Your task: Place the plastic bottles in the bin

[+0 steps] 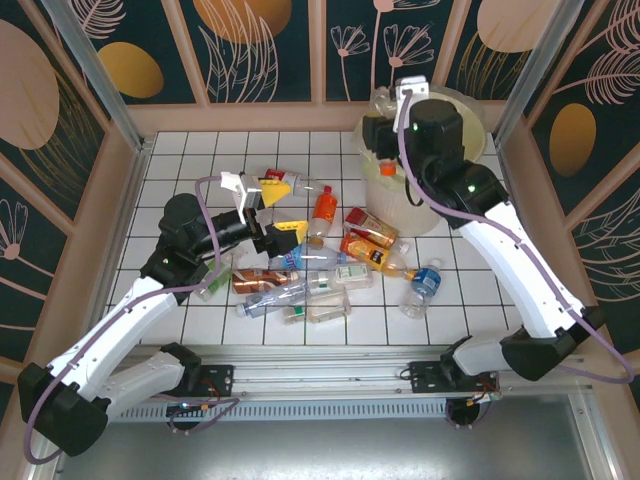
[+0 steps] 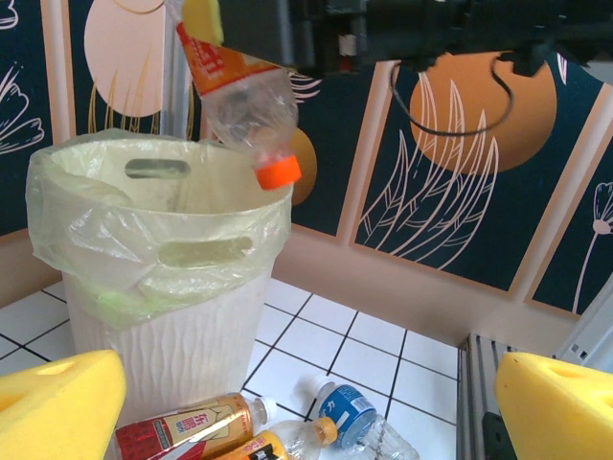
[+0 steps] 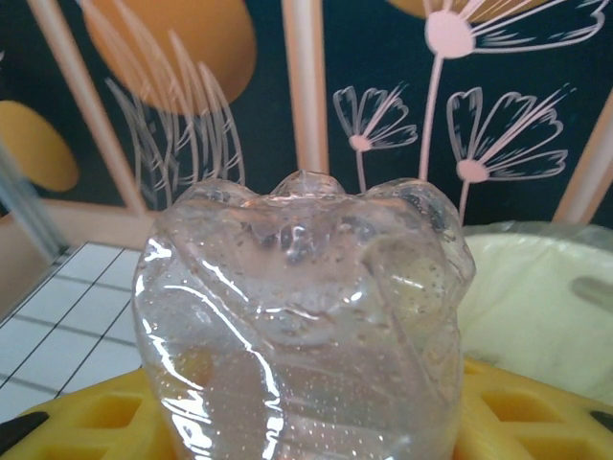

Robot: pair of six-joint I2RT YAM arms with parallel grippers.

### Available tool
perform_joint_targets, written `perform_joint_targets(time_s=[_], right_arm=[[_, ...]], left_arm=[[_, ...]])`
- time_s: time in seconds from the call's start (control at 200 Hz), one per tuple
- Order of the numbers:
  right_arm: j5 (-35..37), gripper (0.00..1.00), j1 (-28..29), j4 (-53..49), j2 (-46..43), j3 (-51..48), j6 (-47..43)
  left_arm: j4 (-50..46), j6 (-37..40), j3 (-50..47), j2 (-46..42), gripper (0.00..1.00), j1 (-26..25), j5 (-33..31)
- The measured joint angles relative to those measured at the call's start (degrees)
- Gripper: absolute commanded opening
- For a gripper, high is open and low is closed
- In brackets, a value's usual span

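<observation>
My right gripper (image 1: 386,118) hangs over the bin (image 1: 437,207) and is shut on a clear plastic bottle (image 3: 306,316). In the left wrist view this bottle (image 2: 244,101) points its orange cap down, just above the bin's lined rim (image 2: 153,206). Several more plastic bottles (image 1: 320,265) lie in a heap on the tiled floor left of the bin. Among them are an orange one (image 1: 322,214), a red-labelled one (image 2: 187,429) and a blue-labelled one (image 2: 347,410). My left gripper (image 1: 275,207) is open above the left side of the heap, with nothing between its yellow fingers (image 2: 57,402).
Patterned walls with wooden posts close in the tiled floor on three sides. The pale-yellow bin (image 3: 536,297) stands in the back right corner near the wall. A metal rail (image 1: 330,355) runs along the near edge between the arm bases.
</observation>
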Motion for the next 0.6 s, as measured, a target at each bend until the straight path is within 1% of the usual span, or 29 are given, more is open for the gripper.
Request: perform_joint_targets(time_s=[0.25,0.32,0.46,0.595], right_arm=[[-1.18,0.54,-10.10,2.21,7.30,5.66,-0.39],[-2.45,0.54,-12.92,2.32,9.25,6.69,-0.28],[-6.69,0.54,-18.25,2.51,12.63,7.32,0.37],[-13.03,0.54,-22.67,2.43,16.50,8.13,0.96]], left_arm=[[-0.22,0.26,0.00,-0.04,0.99,0.00,0.00],[-0.24,0.48,0.00,-0.04,0.99,0.00,0.00],[-0.28,0.59,0.00,-0.04,0.99,0.00,0.04],[-0.66,0.68,0.00,-0.04,0.99,0.00,0.07]])
